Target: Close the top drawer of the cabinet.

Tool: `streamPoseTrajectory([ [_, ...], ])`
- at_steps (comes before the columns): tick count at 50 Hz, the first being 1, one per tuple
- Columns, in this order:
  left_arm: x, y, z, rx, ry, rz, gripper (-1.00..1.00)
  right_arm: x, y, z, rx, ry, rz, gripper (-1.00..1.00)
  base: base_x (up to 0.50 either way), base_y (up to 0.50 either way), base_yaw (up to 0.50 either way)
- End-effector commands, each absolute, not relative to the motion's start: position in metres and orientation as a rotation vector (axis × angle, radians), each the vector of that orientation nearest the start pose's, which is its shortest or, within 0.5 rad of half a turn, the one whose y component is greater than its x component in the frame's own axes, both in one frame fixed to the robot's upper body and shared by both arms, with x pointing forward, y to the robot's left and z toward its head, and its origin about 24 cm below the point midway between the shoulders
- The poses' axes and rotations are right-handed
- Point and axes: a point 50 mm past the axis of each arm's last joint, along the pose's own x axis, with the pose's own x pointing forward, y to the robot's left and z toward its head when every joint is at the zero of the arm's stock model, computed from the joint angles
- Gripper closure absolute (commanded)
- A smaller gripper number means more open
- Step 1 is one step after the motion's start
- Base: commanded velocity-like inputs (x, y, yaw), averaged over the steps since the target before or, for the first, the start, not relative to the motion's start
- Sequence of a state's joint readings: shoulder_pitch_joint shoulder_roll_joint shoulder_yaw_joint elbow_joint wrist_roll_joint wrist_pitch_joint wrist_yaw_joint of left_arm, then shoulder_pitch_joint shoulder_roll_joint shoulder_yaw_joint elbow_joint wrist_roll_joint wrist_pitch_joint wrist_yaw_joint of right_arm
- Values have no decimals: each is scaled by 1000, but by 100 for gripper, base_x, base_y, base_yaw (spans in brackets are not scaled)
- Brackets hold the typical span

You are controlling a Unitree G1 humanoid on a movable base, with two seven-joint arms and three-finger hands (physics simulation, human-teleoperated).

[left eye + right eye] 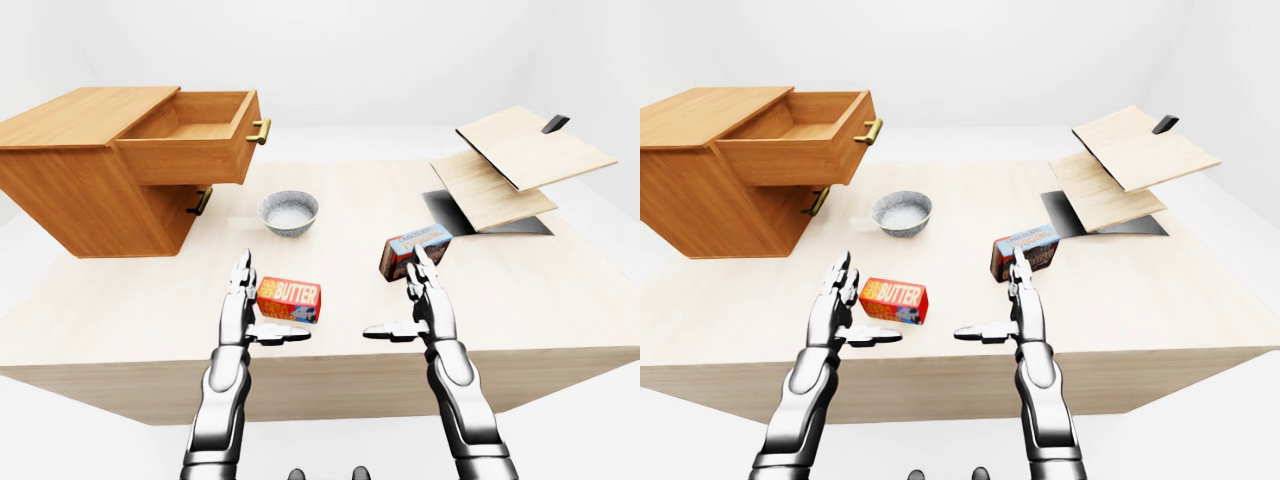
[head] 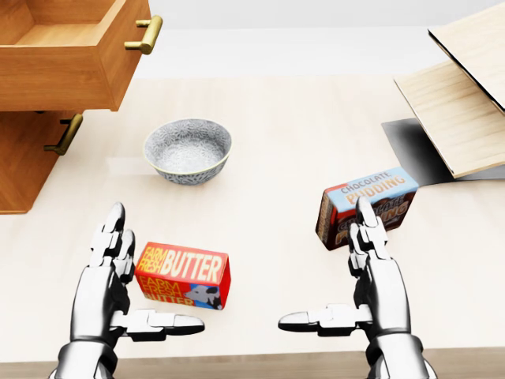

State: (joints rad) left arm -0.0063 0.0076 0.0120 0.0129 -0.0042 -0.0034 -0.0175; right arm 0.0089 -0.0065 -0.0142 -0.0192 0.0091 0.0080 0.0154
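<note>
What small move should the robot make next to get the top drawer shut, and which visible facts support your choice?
Probably raise the left hand up and left toward the top drawer front, near its brass handle. The drawer stands pulled well out of the cabinet, both hands hover open low over the table, and the left is nearer. It should pass over the butter box and bowl.

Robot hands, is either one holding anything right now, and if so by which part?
Nothing is held. The left hand and right hand are both open above the table, beside the butter box and pudding box.
</note>
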Motion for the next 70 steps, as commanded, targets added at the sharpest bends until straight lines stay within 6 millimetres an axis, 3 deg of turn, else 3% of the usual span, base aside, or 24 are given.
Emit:
streamPoseTrajectory([
  [1, 257, 157, 39, 12, 9, -22, -100, 248, -161, 47, 6, -9, -1, -100, 0, 0, 0],
  [20, 258, 157, 46, 14, 4, -31, -100, 250, -160, 48, 16, -5, 4, -100, 0, 0, 0],
  [23, 262, 158, 54, 22, -9, -32, -100, 255, -162, 58, 38, -19, -16, -100, 0, 0, 0],
  [28, 270, 157, 74, 32, -77, -42, -100, 265, -161, 91, 28, -156, -22, -100, 0, 0, 0],
  [33, 283, 157, 117, 47, -244, -56, -100, 278, -156, 132, 31, -313, -24, -100, 0, 0, 0],
  [37, 289, 155, 134, 55, -306, -67, -100, 282, -150, 150, 17, -381, -8, -100, 0, 0, 0],
  [44, 287, 154, 164, 56, -429, -70, -100, 272, -146, 179, 46, -512, 22, -100, 0, 0, 0],
  [50, 279, 150, 183, 53, -516, -80, -100, 264, -144, 189, 79, -566, 30, -100, 0, 0, 0],
  [70, 280, 147, 177, 51, -493, -95, -100, 262, -145, 193, 106, -584, 31, -100, 14, -6, 0],
])
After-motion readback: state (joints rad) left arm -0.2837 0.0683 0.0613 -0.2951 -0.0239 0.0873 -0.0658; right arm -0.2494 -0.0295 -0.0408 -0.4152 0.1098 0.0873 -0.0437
